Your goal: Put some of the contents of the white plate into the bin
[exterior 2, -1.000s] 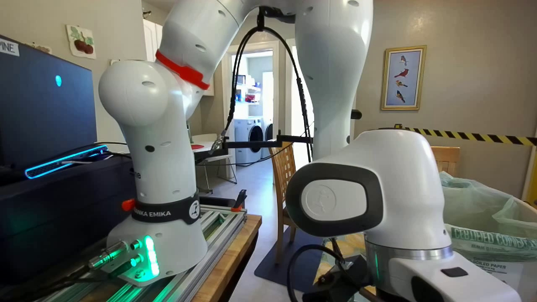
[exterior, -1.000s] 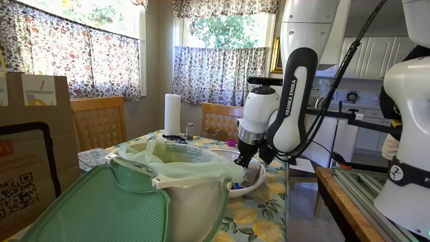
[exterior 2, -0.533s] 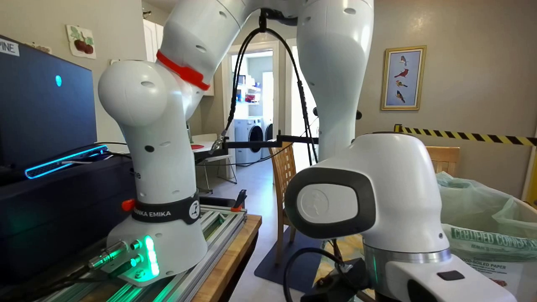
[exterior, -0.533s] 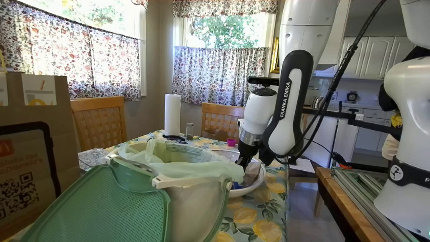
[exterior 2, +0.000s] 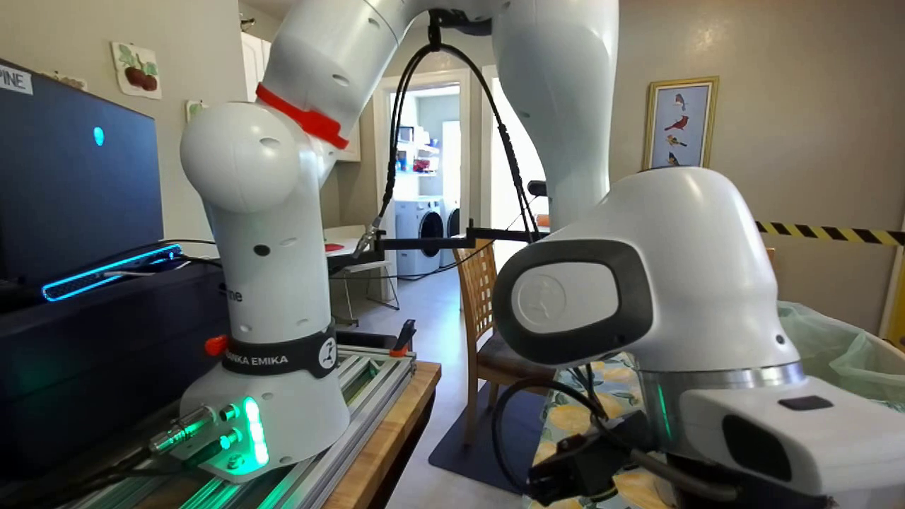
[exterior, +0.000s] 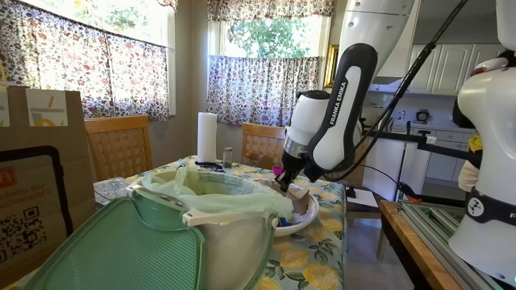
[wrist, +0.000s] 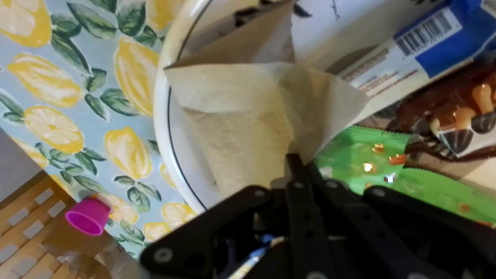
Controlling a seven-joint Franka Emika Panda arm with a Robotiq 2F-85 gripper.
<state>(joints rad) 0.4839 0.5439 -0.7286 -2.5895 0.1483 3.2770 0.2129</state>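
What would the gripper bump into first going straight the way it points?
Probably the brown paper in the white plate; the shut gripper seems right against it, though depth is unclear.

One bin (exterior: 238, 245), one plate (wrist: 162, 116), perhaps three wrappers (wrist: 438, 54)

White Franka arm (exterior 2: 258, 159) with a red band (exterior 2: 304, 116), green-lit base (exterior 2: 286, 417), wrist (exterior 2: 707, 276) large in the foreground, bin (exterior 2: 824, 339) lined in pale-green plastic partly hidden behind it, yellow-patterned tablecloth (exterior 2: 565, 424) below, wooden chair (exterior 2: 477, 290) beyond, framed bird picture (exterior 2: 679, 120) on the wall (exterior 2: 813, 120).
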